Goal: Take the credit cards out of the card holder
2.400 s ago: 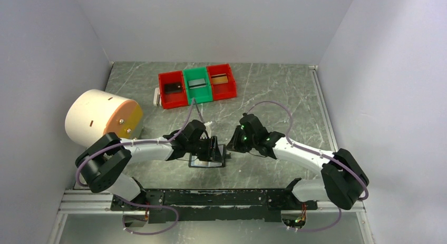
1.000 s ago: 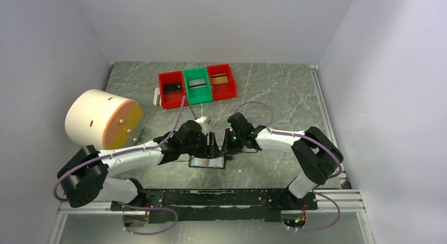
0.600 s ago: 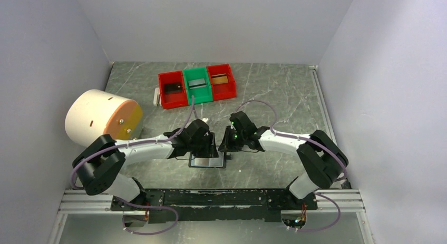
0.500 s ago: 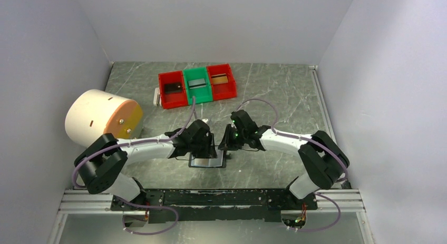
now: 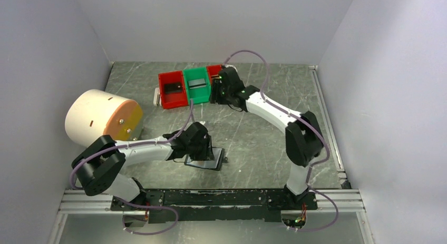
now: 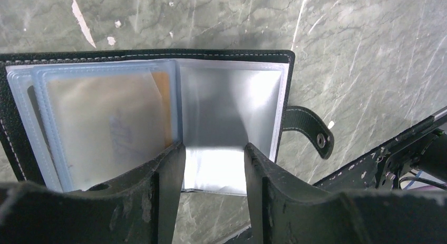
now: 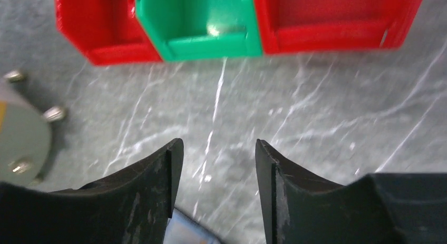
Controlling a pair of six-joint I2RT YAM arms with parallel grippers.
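The black card holder (image 5: 206,160) lies open on the table; in the left wrist view (image 6: 158,53) its glossy pockets face up. A tan-orange credit card (image 6: 161,99) sits in its left pocket. My left gripper (image 5: 203,148) is open, its jaws apart over the right pocket (image 6: 213,149). My right gripper (image 5: 216,91) is at the bins, jaws apart (image 7: 217,144). A corner of the card holder (image 7: 185,229) shows low beside its left finger. A dark card (image 5: 172,87) and a grey card (image 5: 197,83) lie in bins.
A red bin (image 5: 164,96), a green bin (image 5: 199,96) and a second red bin (image 5: 230,91) stand in a row at the back; they also show in the right wrist view (image 7: 200,44). A big white cylinder (image 5: 97,117) lies at the left. A small white block (image 5: 156,98) is beside the left bin.
My right arm has swung from the card holder up to the bins at the back. My left gripper has stayed at the card holder, which has turned slightly.
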